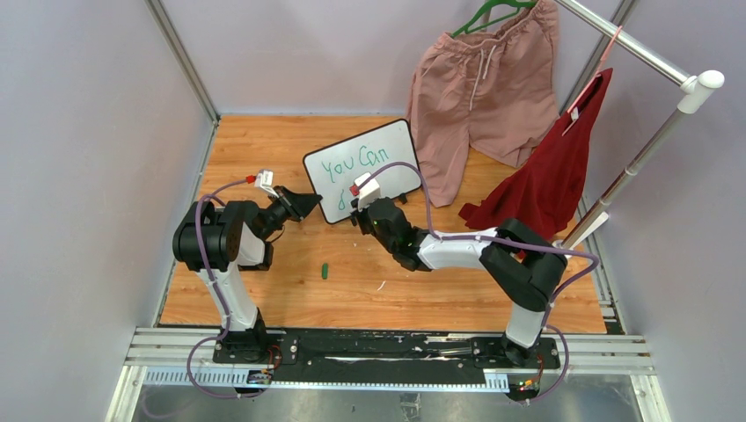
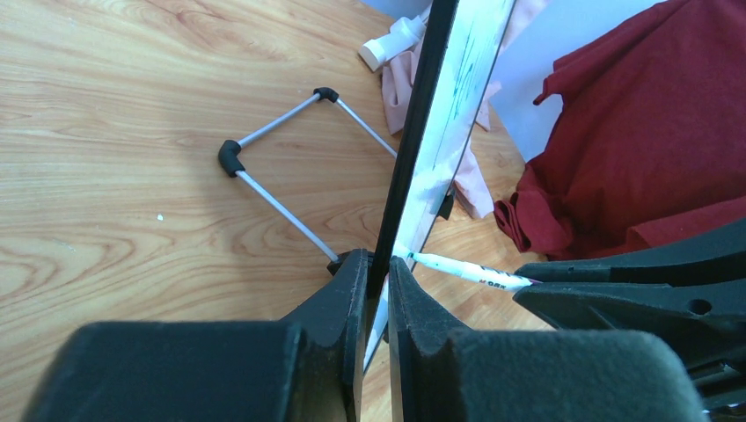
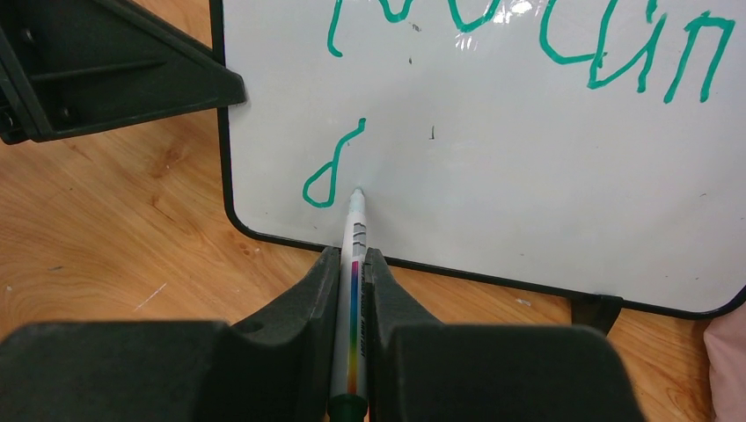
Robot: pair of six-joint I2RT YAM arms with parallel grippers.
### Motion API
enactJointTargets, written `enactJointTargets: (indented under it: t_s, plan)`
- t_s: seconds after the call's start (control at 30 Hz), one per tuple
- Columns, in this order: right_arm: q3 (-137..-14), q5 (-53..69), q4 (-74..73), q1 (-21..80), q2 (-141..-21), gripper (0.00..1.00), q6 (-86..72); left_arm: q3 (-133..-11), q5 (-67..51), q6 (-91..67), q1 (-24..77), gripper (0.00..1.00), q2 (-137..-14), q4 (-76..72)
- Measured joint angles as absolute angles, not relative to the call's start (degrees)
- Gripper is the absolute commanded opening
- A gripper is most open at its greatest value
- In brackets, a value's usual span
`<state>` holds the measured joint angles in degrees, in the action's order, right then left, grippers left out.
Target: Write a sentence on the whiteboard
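– Right wrist view: the whiteboard (image 3: 528, 176) stands at twelve o'clock ahead of us, the sentence (image 3: 563, 60) reading "You Can", a lone "d" at its seven o'clock corner.
– Our right gripper (image 3: 354, 257) is clamped on the marker (image 3: 356, 220), tip on the board; left gripper (image 2: 376, 272) pinches the nine o'clock edge. Next, we reckon: an "o" toward three o'clock, steady pressure.

Whiteboard (image 3: 528, 176): white face, thin black frame. Sentence (image 1: 354, 163): green strokes. Marker (image 3: 354, 299): white barrel, 1 lengthwise rainbow stripe, dark green end. Left gripper (image 2: 376, 264) and right gripper (image 3: 352, 259): matte black. Table (image 1: 396, 281): orange-brown wood grain. Shorts (image 1: 479, 79): dusty pink. Draped cloth (image 1: 545, 180): deep red. Hanger (image 1: 493, 10): green. Small loose piece (image 1: 325, 271) on the wood: green.
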<state>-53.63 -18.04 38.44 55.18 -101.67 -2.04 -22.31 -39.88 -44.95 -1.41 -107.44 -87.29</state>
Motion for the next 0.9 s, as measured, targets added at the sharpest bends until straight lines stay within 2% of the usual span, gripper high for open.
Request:
enactJointTargets:
  t_s: [0.9]
  plan:
    - [-53.17, -18.09, 37.82, 54.92, -101.84, 0.0, -3.01, -22.31, -39.83, -44.95, -1.41, 0.0, -107.44, -87.29]
